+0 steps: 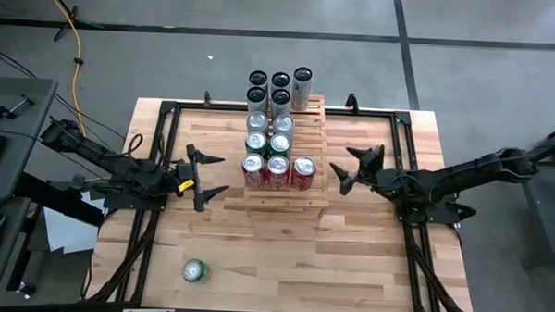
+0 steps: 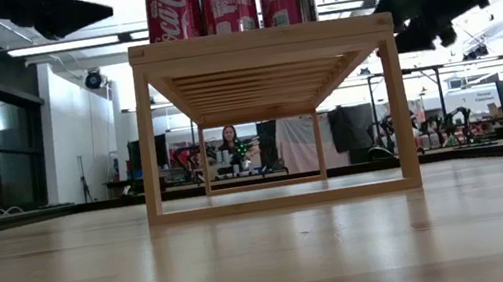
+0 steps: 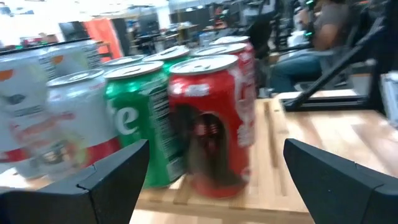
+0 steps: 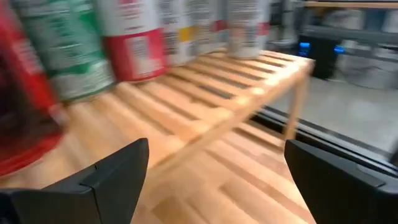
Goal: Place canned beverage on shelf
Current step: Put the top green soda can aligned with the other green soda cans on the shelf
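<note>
High view: your shelf sits mid-table loaded with rows of cans, three red cans at its front edge, one loose can standing well in front of the shelf to its left; left gripper and right gripper flank the shelf, both spread wide, empty. Low view: red cans on the shelf's top. Wrist views: fingers apart, nothing between them.

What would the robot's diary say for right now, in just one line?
left gripper: open, empty, left of shelf | right gripper: open, empty, right of shelf | loose can: standing on table, near edge | shelf: many cans
</note>
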You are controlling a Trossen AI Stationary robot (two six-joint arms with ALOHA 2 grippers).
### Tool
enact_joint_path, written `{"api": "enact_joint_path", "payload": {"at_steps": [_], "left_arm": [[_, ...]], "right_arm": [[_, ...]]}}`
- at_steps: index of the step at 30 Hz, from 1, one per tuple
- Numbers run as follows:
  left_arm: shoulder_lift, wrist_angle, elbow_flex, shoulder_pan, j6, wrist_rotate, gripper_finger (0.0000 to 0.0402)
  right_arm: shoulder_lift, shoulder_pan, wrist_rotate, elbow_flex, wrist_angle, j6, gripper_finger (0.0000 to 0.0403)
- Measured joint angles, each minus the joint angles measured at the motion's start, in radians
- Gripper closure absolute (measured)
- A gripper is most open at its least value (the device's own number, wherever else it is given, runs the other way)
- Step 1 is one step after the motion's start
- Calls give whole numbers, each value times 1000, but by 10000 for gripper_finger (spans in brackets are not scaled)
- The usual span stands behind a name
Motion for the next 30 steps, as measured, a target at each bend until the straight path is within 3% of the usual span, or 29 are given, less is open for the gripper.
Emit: {"api": "enact_joint_path", "payload": {"at_steps": [7,11,15,19,21,25,30], "left_arm": [[0,-84,0,0,-41,-248,39],[-3,-136,0,8,-79,-277,39],[-16,-237,13,39,-199,-128,39],[-33,-461,114,51,-431,250,39],[-37,-573,181,45,-512,366,39],[-36,-726,267,-12,-660,408,39],[2,-749,291,-165,-858,391,39]], "right_arm": [[0,0,220,-33,15,139,43],[0,0,252,-41,10,199,43],[0,0,250,-41,8,229,43],[0,0,231,-41,7,229,43],[0,0,224,-41,7,228,43],[1,0,186,-41,0,229,43],[1,0,163,-41,-9,243,43]]}}
